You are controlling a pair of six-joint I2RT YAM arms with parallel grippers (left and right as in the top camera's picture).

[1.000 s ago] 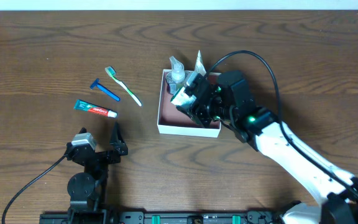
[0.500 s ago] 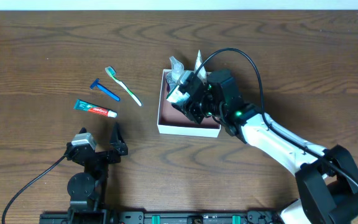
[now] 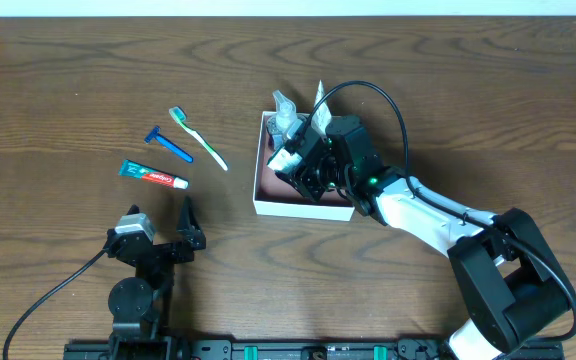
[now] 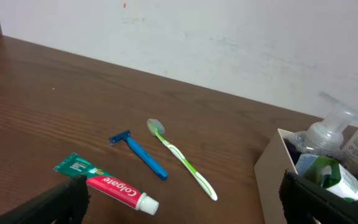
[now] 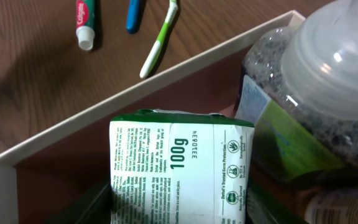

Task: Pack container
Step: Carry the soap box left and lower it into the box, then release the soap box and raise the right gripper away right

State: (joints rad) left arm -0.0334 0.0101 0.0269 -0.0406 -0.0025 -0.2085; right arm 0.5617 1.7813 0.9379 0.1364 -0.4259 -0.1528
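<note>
The container, a shallow square box with white walls and a reddish-brown inside, sits at mid-table. A clear pump bottle and another bottle stand in its far corner. My right gripper hangs over the box, opening around a green-white soap packet; the packet is inside the walls, next to the pump bottle. Toothpaste, a blue razor and a green toothbrush lie on the wood left of the box. My left gripper stands open near the front edge, holding nothing.
In the left wrist view the toothpaste, razor and toothbrush lie ahead of the open fingers, with the box's corner to the right. A pale wall borders the table's far edge. The right arm's cable arcs above the box.
My right arm has swung left and reached further over the box, carrying the packet towards the box's left side. The left arm and the loose toiletries have not moved.
</note>
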